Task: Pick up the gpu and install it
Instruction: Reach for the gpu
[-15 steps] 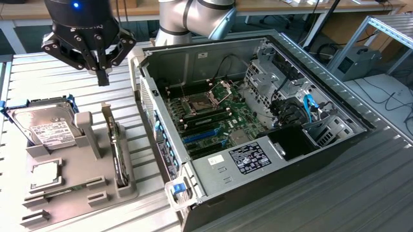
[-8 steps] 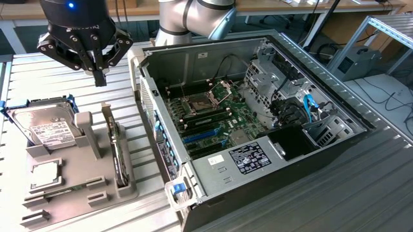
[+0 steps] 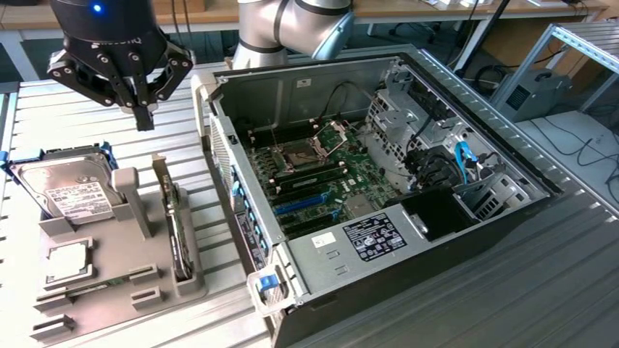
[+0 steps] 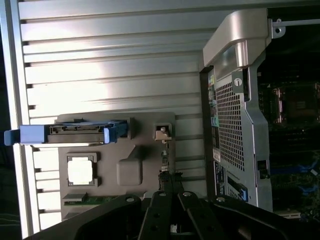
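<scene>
The gpu [image 3: 175,225] is a thin dark card standing on edge in a slot of the grey holder [image 3: 145,283], at the exterior view's left. In the wrist view the gpu [image 4: 163,150] shows edge-on, with its metal bracket end towards the far side. My gripper [image 3: 145,122] hangs above the table, high above the gpu and clear of it. Its fingers are shut together with nothing between them. In the wrist view the gripper [image 4: 168,181] points down over the card's near end.
The open computer case [image 3: 503,156] lies at the exterior view's right, its motherboard [image 3: 320,177] and blue slots [image 3: 300,206] exposed. The holder also carries a hard drive [image 3: 66,190] in a blue frame, a square silver chip [image 3: 68,261] and a memory stick [image 4: 85,200].
</scene>
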Robot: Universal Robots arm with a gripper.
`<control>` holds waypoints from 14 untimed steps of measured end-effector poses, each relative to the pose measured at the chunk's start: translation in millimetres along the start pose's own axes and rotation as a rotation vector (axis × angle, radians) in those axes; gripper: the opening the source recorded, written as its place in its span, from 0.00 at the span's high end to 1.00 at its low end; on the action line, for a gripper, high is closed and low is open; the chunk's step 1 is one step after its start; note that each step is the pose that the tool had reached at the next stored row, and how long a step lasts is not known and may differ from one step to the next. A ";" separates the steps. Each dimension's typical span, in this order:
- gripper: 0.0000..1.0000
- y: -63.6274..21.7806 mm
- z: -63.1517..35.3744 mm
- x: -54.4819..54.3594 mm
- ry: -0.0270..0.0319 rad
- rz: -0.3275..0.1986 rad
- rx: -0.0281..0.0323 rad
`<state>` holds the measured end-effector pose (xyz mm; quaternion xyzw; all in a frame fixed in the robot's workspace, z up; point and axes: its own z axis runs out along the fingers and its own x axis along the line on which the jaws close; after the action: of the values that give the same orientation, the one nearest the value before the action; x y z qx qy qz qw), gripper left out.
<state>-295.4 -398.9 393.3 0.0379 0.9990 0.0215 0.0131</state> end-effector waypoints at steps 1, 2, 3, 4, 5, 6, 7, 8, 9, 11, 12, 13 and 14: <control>0.89 -0.1 0.0 0.7 0.0000 0.000 0.0000; 0.89 -0.1 0.0 1.4 0.0000 0.000 0.0000; 0.89 -0.2 -0.1 2.7 0.0000 0.000 0.0000; 0.89 -0.3 -0.1 3.5 0.0001 0.000 0.0001; 0.89 -0.3 -0.2 4.1 0.0001 0.000 0.0000; 0.89 -0.4 -0.2 4.8 0.0001 0.000 0.0000; 0.89 -0.4 -0.2 5.5 0.0001 0.000 0.0000; 0.89 -0.5 -0.2 6.3 0.0000 0.000 0.0000; 0.89 -0.5 -0.2 7.0 0.0000 0.000 0.0000; 0.89 -0.6 -0.3 8.5 0.0001 0.000 0.0000; 0.89 -0.7 -0.3 9.2 0.0001 0.000 0.0000; 0.89 -0.7 -0.3 9.8 0.0001 0.000 0.0000; 0.89 -0.8 -0.3 10.5 0.0001 0.000 0.0000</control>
<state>-305.9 -399.0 393.3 0.0378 0.9990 0.0215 0.0131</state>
